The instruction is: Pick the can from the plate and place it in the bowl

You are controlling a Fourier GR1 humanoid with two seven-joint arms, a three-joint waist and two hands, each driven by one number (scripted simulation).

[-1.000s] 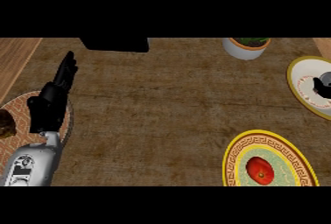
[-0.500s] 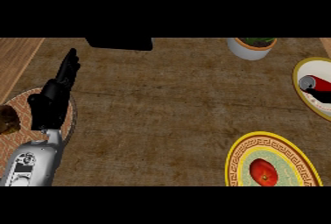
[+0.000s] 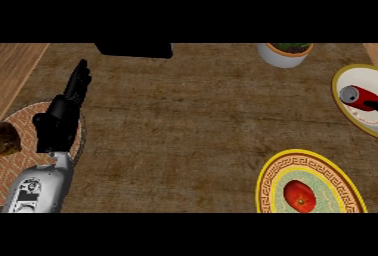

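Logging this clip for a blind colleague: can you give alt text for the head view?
A red can lies on its side on a white, yellow-rimmed plate at the counter's right edge. The robot's left hand rests open at the left, over a round patterned mat. At lower right, a yellow-rimmed patterned dish holds a red fruit.

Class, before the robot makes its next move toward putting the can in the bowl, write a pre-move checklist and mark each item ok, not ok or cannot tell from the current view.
1. Can in view, lying on its side on the white plate at the right edge: ok.
2. Bowl in view: not ok; only a patterned plate holding a red fruit shows.
3. Left hand open, holding nothing: ok.
4. Right hand in view: not ok.
5. Potted plant apart from the can: ok.
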